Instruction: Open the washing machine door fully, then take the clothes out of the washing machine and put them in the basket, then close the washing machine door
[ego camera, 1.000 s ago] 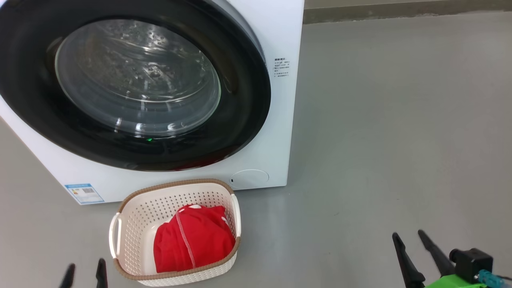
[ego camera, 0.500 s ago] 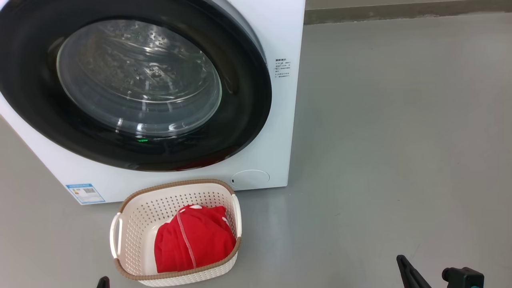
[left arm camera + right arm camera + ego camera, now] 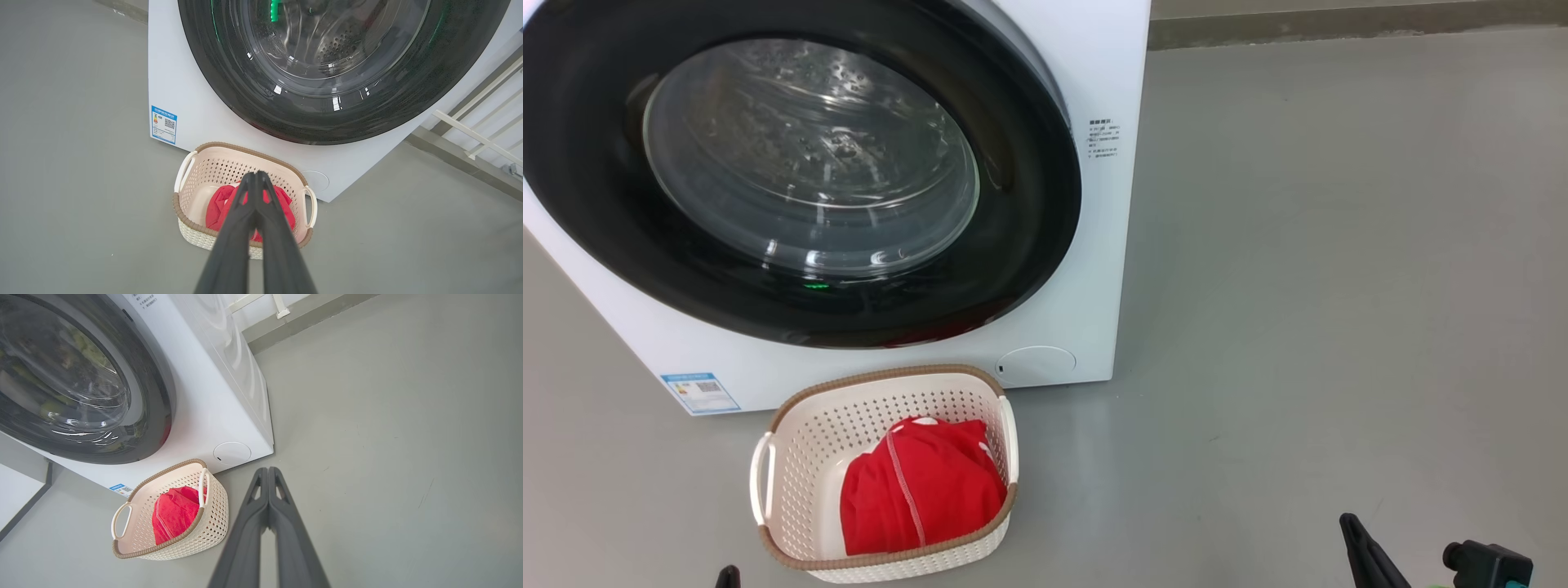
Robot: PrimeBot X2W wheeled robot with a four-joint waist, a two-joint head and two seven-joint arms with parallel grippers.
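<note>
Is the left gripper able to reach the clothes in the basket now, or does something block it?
Probably yes. The left gripper, shut and empty, points at the clothes in the open-topped basket; nothing stands between them.

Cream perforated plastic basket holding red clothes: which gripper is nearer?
Left. The left gripper, shut, sits just off the front left corner of the basket; the right gripper, shut, is far to its right over grey floor.

closed hand (image 3: 256, 175), clothes (image 3: 216, 206) in basket (image 3: 222, 168)

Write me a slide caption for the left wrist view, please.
Left tool, shut, aimed at the basket of red clothes before the closed washing machine door.
</note>
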